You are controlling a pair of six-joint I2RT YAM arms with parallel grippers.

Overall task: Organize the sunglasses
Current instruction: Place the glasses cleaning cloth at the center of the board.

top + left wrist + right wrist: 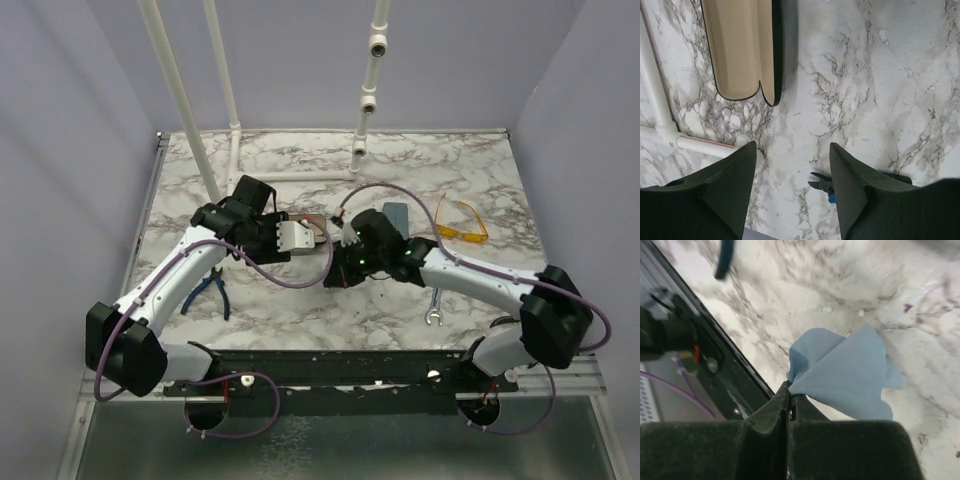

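The yellow-orange sunglasses (462,223) lie on the marble table (440,165) at the right, apart from both grippers. The dark wire-frame pair is not in view. My right gripper (790,390) is shut on a light blue cloth (850,370) and holds it above the table; in the top view it (342,272) is near the centre. My left gripper (792,150) is open and empty above bare marble; in the top view it (268,243) is left of centre. An open black case with a beige lining (740,50) lies beyond its fingers.
The blue-grey case (395,215) lies behind my right wrist. Blue-handled pliers (215,290) lie at the left and show by my left gripper's right finger (822,184). A wrench (435,305) lies at the front right. White pipes (660,125) run along the back left.
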